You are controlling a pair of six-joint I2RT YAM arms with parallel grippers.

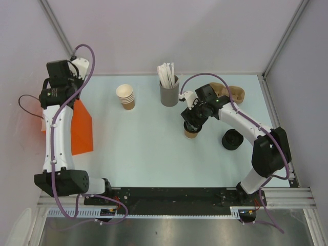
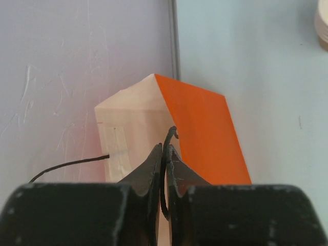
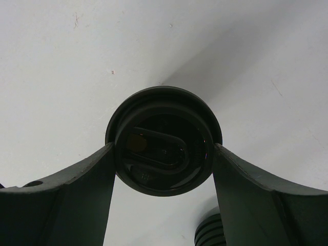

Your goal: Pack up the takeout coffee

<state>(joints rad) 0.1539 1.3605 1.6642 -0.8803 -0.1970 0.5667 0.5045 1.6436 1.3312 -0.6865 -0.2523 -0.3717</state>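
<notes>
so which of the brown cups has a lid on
The single cup between the jaws of the right gripper, capped black; the stacked cups stand open.

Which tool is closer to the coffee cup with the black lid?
Right. The right tool grips the coffee cup; the left tool is far off, pinching the orange bag.

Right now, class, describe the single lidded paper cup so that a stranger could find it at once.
On the pale blue table, look right of centre, near the grey holder of white sticks. The right gripper clasps a small tan-brown paper cup there; unlike the stacked open brown cups, it stands alone, capped by a black lid.
</notes>
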